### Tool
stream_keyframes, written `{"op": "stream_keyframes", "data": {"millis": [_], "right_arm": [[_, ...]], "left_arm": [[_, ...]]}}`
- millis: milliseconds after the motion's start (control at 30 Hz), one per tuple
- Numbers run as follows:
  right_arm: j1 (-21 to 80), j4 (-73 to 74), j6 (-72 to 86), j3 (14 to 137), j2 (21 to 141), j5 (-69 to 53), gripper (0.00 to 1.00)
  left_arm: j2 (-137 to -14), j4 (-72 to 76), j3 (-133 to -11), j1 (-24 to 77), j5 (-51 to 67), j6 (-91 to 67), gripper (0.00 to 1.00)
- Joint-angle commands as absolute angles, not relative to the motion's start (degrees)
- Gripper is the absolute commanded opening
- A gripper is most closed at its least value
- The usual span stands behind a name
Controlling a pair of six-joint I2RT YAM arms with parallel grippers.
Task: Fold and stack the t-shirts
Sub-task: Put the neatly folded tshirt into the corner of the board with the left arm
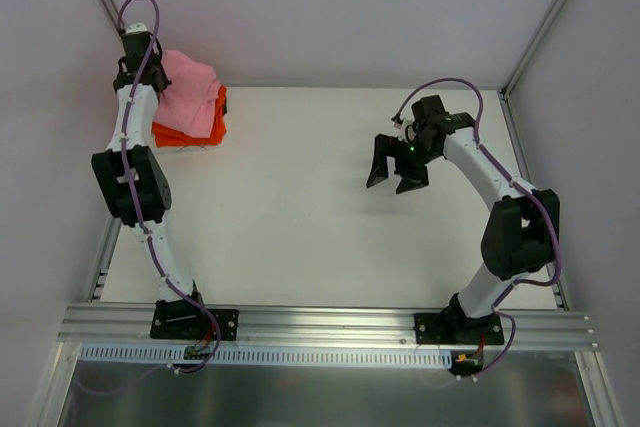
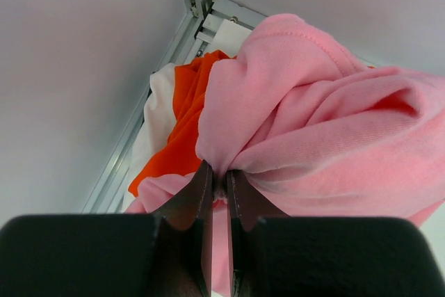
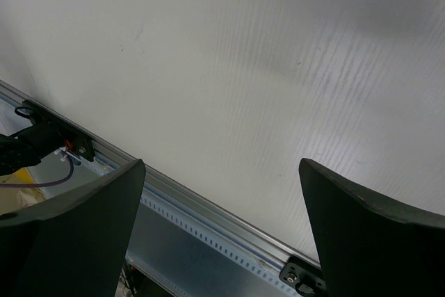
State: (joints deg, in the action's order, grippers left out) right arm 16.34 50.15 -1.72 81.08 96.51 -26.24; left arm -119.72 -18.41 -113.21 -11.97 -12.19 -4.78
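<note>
Now, near edge: both arm bases sit bolted to the aluminium rail (image 1: 330, 322), left arm on the left, right arm on the right.
Table: a plain white table (image 1: 300, 217) runs from the rail to the far wall.
Right gripper: the right gripper (image 1: 396, 178) hangs over the right middle of the table, jaws spread wide with nothing between them, well apart from both shirts.
Left arm: it reaches up the left side into the far left corner.
Left gripper: the left gripper (image 2: 218, 175) is pinched almost closed on a bunched fold of the pink t-shirt (image 2: 313, 123).
Pink t-shirt: it lies crumpled in the far left corner, on top of the orange one.
Orange t-shirt: the orange t-shirt (image 1: 203, 127) lies under the pink, its near and right edges showing.
</note>
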Motion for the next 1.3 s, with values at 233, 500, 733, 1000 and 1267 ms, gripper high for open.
{"op": "stream_keyframes", "data": {"millis": [233,500,733,1000,1267], "right_arm": [[16.3,50.5,-0.5,83.4,96.5,-27.2,1.0],[16.6,51.9,-0.5,83.7,95.5,-26.1,0.99],[16.8,53.0,-0.3,84.8,95.3,-25.1,1.0],[17.1,54.1,-0.2,85.5,94.6,-24.3,1.0],[17.5,53.3,-0.2,83.5,93.0,-24.5,0.99]], "left_arm": [[-118.8,-16.7,-117.9,-13.8,-13.6,-8.1,0.0],[-120.0,-14.1,-114.2,-14.6,-13.4,-8.2,0.0],[-121.6,-15.1,-112.8,-14.9,-13.0,-10.5,0.04],[-122.5,-15.1,-113.1,-15.0,-14.8,-12.0,0.85],[-120.7,-15.1,-113.3,-15.1,-17.0,-11.9,0.99]]}}
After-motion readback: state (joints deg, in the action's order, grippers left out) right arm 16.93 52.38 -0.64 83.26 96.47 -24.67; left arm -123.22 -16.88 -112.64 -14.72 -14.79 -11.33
